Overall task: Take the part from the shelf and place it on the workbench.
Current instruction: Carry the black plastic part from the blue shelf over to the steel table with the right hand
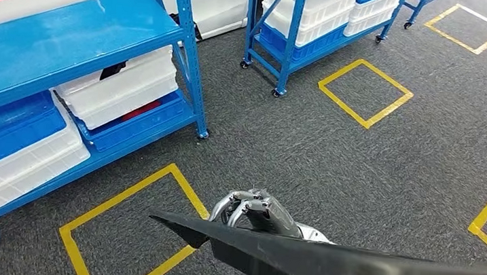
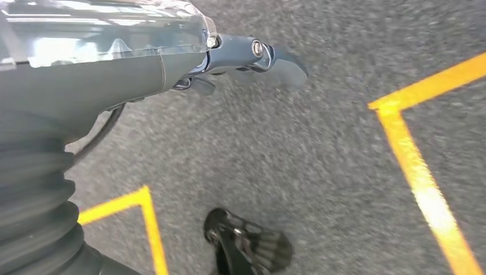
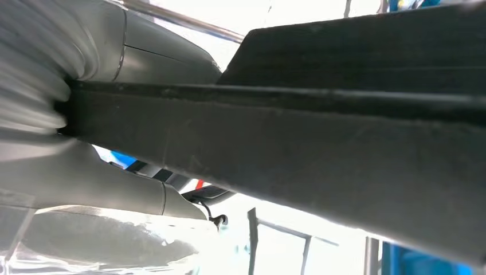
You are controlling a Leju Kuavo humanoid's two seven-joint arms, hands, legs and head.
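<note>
A long, flat black part (image 1: 349,271) stretches across the bottom of the head view, tapering to a point on its left. My right hand (image 1: 257,210) grips it from behind, its fingers curled over the top edge near the pointed end. In the right wrist view the same part (image 3: 321,137) lies right across my right hand (image 3: 114,126), pressed against the grey cover and hiding the fingers. My left hand (image 2: 240,60) hangs over the grey carpet with its dark fingers stretched out and holds nothing.
A blue shelf (image 1: 67,37) with white bins (image 1: 123,87) stands at the left. A second blue rack on wheels (image 1: 292,40) stands further back. Yellow taped squares (image 1: 365,92) mark the grey carpet, one (image 1: 122,227) just in front of me.
</note>
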